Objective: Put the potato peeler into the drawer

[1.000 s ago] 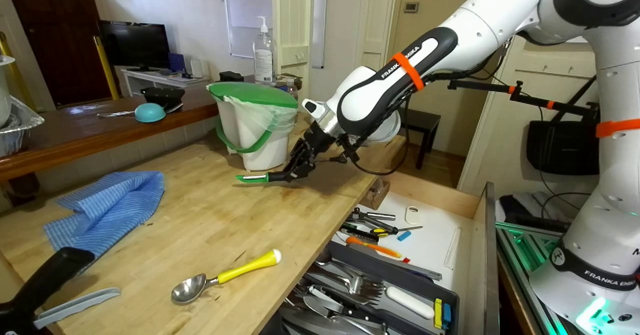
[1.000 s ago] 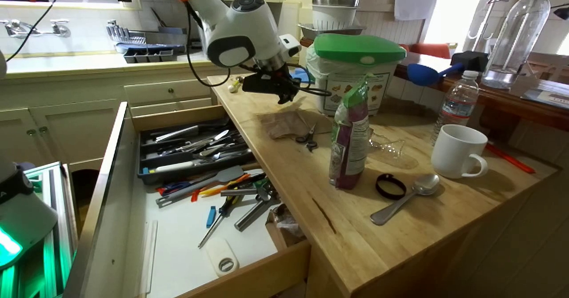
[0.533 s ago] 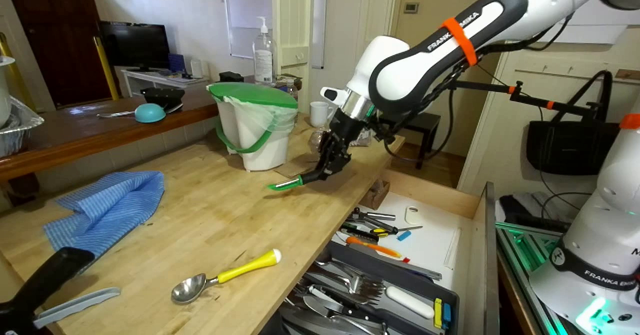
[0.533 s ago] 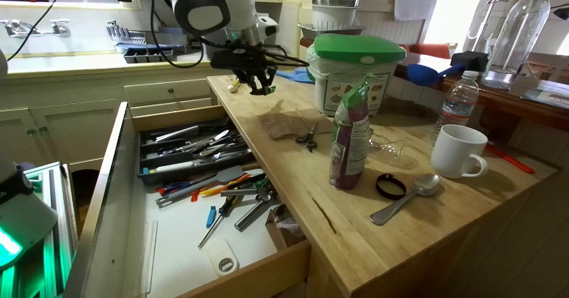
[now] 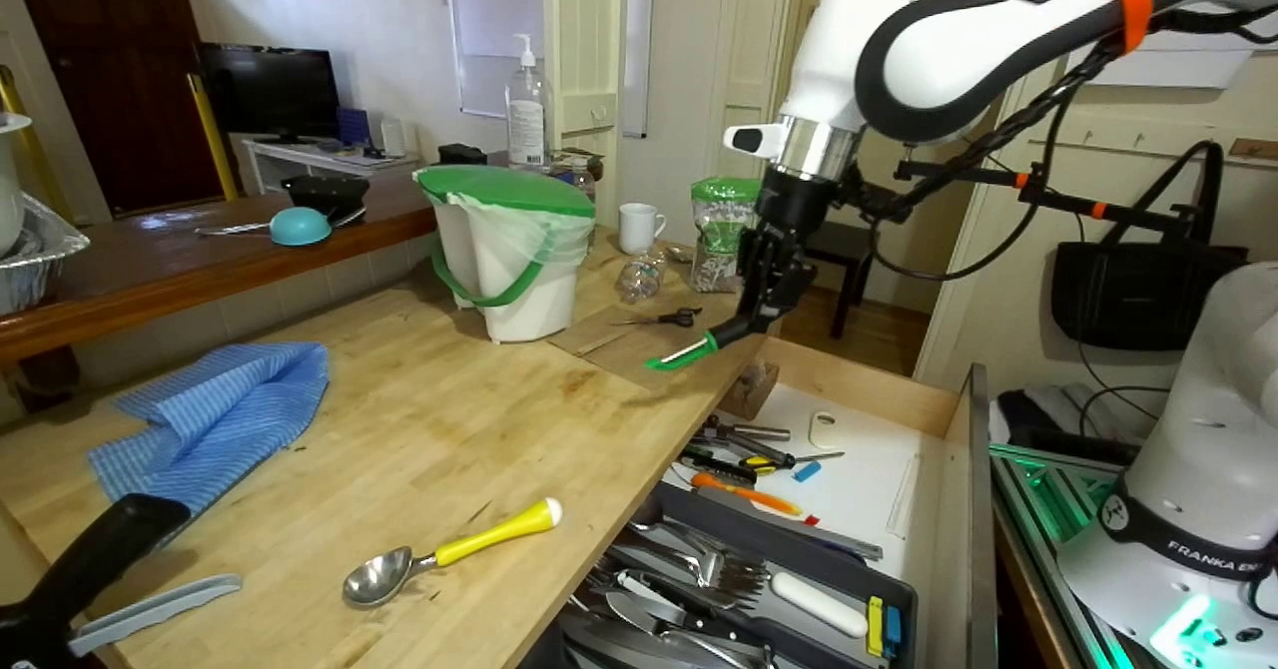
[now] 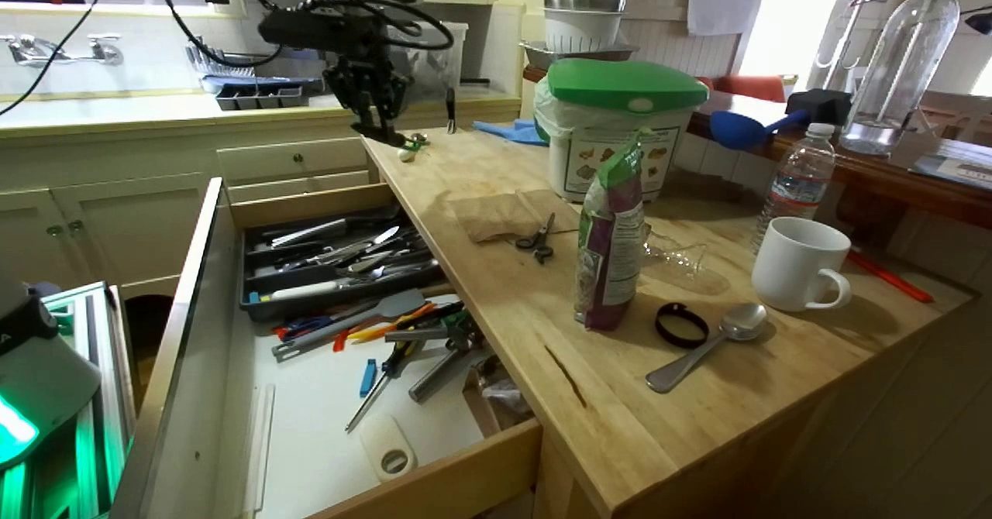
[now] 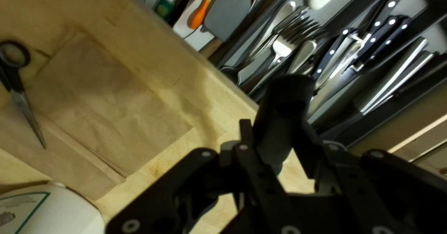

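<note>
"Along the desk (image 5: 419,449) we see a cloth (image 5: 220,409), a scoop (image 5: 469,545) and a white bin (image 5: 514,270) with a green lid. Where do we find the peeler (image 5: 703,343)?"

"Held above the desk, near the edge beside the drawer (image 6: 488,469). Our gripper (image 5: 761,322) grips it by the black handle, and it hangs tilted, green head lower than the handle."

"Do we see that in the wrist view too?"

"Partly. We see the handle pinched between the fingers, but the gripper hides nearly all of the head from us. Below we see brown paper (image 7: 111,111) on the desk, with the blades of the scissors (image 7: 20,98) over it."

"And how does the drawer stand?"

"Pulled out. We make out a dark tray (image 6: 294,308) in it, where forks (image 7: 281,48) and knives (image 7: 331,54) lie, and a screwdriver (image 6: 395,360) outside the tray, its shaft on the white drawer floor."

"What else do we have on the desk?"

"We see a pouch (image 6: 611,248) standing upright, and a spoon (image 6: 697,354) just beside a mug (image 6: 794,263)."
</note>
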You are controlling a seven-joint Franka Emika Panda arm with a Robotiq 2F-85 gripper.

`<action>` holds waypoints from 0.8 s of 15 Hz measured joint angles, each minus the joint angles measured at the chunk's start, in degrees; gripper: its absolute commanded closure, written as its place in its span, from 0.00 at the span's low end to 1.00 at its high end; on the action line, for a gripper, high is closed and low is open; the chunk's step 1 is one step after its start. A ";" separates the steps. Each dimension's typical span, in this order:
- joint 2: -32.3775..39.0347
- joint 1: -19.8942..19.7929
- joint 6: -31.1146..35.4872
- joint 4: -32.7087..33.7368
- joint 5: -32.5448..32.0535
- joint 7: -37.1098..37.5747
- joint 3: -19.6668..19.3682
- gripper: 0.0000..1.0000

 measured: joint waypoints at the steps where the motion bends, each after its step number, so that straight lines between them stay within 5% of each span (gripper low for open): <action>1: -3.09 3.22 -2.21 -1.91 -1.16 3.10 -3.26 0.91; 4: -11.70 9.61 -6.22 -8.40 -4.03 12.72 -9.31 0.91; 7: -20.66 11.51 -6.79 -17.58 -7.43 21.02 -13.50 0.91; 8: -22.39 11.37 -7.05 -19.25 -9.09 23.94 -14.50 0.66; 12: -22.56 13.22 -7.27 -18.32 -10.33 24.58 -16.75 0.66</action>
